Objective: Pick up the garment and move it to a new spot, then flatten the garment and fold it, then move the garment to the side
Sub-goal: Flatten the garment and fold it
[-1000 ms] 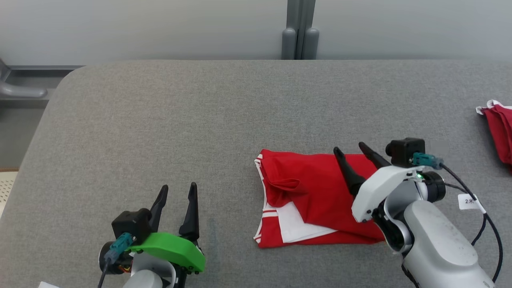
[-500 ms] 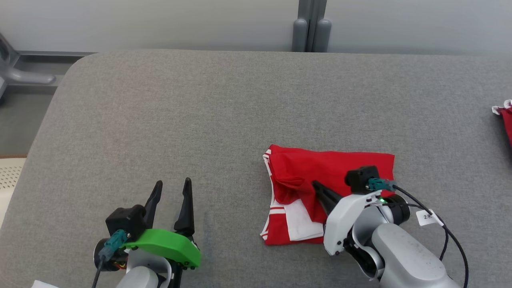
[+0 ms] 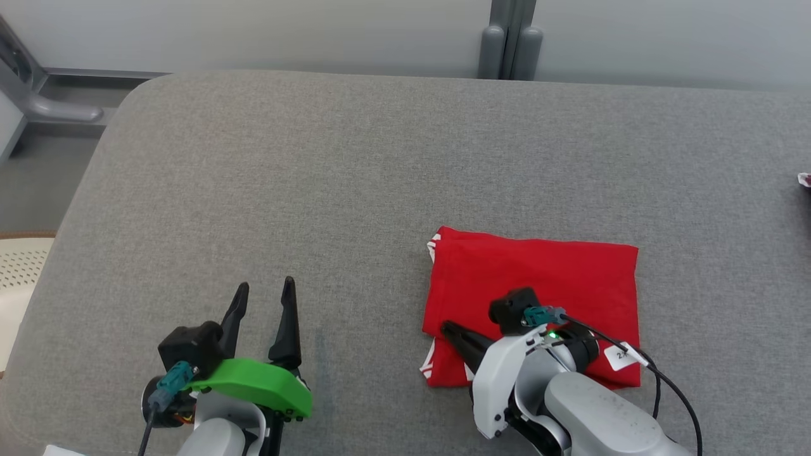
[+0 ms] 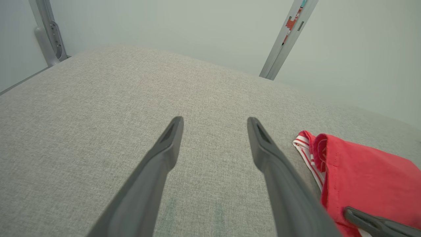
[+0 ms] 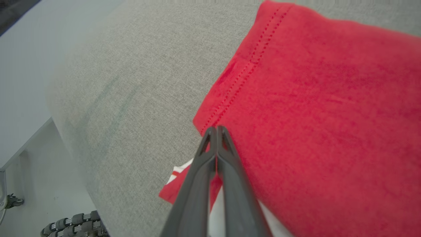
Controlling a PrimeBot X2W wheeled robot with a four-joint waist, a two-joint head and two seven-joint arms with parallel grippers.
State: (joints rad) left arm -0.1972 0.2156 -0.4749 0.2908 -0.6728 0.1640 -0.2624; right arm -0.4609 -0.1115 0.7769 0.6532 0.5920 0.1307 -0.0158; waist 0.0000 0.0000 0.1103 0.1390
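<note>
The red garment [image 3: 538, 282] lies folded into a plain rectangle on the grey padded table [image 3: 285, 158], right of centre; a white-striped edge peeks out at its left side [image 4: 304, 146]. My right gripper [image 3: 447, 328] is shut at the garment's near left corner. In the right wrist view its closed tips [image 5: 215, 130] sit right at the hem corner of the top red layer [image 5: 312, 98]. My left gripper [image 3: 265, 286] rests open over bare table to the left of the garment, nothing between its fingers [image 4: 214, 121].
A scrap of another red and white cloth [image 3: 804, 180] shows at the far right edge. A grey post [image 3: 512, 44] stands behind the table. The table's rounded left edge drops to the floor, where a cream perforated object [image 3: 19, 266] sits.
The right gripper, now shut, swept from the garment's far right to its near left corner, drawing a plain red layer over the striped part. The head camera shifted. The left gripper stayed put.
</note>
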